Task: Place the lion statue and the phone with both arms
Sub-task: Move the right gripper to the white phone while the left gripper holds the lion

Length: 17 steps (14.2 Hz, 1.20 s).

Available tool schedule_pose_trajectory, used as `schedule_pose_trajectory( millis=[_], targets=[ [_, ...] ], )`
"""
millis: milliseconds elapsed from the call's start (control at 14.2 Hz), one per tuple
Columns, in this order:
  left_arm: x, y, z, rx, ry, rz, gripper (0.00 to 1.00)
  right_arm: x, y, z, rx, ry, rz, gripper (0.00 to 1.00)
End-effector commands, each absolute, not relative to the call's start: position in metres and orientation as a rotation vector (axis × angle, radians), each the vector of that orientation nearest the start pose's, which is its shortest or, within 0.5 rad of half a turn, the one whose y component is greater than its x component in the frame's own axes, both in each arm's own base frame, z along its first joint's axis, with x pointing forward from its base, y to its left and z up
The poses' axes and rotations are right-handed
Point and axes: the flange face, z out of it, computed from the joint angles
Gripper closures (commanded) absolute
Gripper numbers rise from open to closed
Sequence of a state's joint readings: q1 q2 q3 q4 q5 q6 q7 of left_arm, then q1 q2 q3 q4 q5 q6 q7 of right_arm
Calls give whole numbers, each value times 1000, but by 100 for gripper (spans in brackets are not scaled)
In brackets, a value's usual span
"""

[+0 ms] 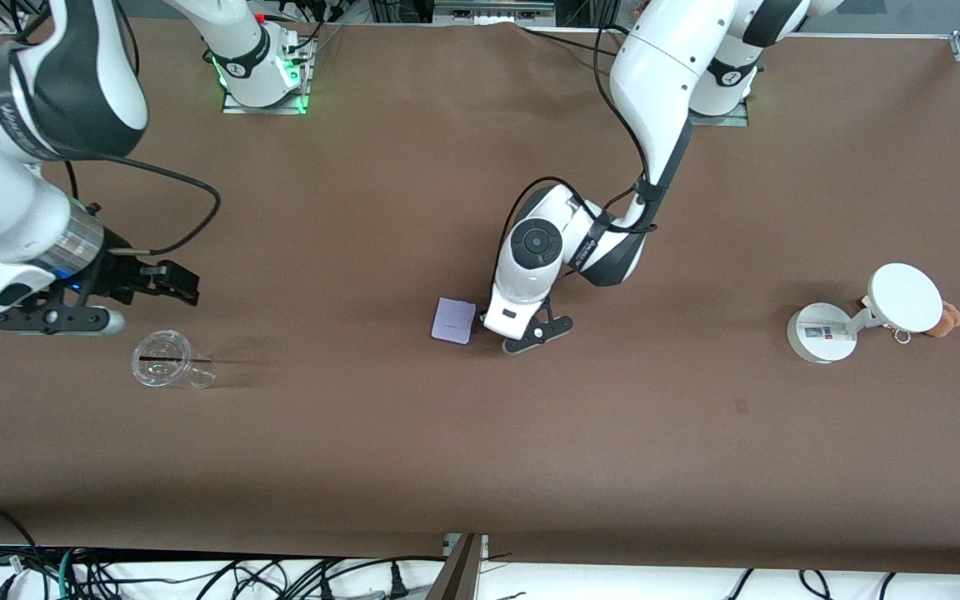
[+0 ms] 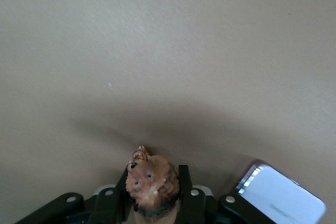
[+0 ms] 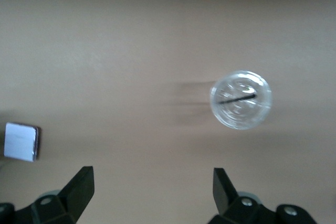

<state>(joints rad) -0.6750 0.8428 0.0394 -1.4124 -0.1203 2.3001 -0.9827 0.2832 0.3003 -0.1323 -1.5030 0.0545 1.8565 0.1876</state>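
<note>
Left wrist view: left hand [image 2: 152, 203] pinches the lion statue [image 2: 153, 184] beside the phone [image 2: 283, 198] lying mid-bench; lower gently before releasing. Right hand [image 3: 152, 190], spread, moves high above the table near the clear cup [image 3: 241, 99].

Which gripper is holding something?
The left gripper, down beside the phone, grips the lion statue. The right gripper is open and empty over the table, near the clear cup.

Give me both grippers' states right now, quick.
Left gripper: shut on the lion statue, beside the phone at mid-table.
Right gripper: open, holding nothing, above the table near the clear cup.
</note>
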Motion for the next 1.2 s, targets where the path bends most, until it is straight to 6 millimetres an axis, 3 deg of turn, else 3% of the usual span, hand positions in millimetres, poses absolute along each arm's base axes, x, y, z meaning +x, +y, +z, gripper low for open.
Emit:
schedule_pose_trajectory(
  millis=[0, 212, 424, 495, 707, 848, 989, 1131],
  targets=[
    [608, -407, 229, -3152, -534, 30, 100, 655, 174, 481, -3096, 195, -148, 0],
    [627, -373, 258, -3170, -403, 39, 100, 658, 211, 454, -3080, 283, -171, 0],
    [641, -339, 290, -3180, -331, 51, 100, 663, 250, 393, -3080, 385, -158, 0],
    [644, -322, 291, -3180, -288, 60, 100, 661, 273, 374, -3073, 402, -183, 0],
    [645, -274, 282, -3176, -159, 104, 100, 655, 318, 331, -3027, 499, -240, 0],
    [647, -220, 273, -3179, -100, 134, 100, 646, 342, 296, -3005, 592, -239, 0],
    [634, -182, 268, -3183, -33, 156, 100, 640, 373, 271, -2938, 651, -306, 0],
    [612, -140, 283, -3195, 107, 167, 100, 629, 407, 246, -2908, 666, -332, 0]
  ],
)
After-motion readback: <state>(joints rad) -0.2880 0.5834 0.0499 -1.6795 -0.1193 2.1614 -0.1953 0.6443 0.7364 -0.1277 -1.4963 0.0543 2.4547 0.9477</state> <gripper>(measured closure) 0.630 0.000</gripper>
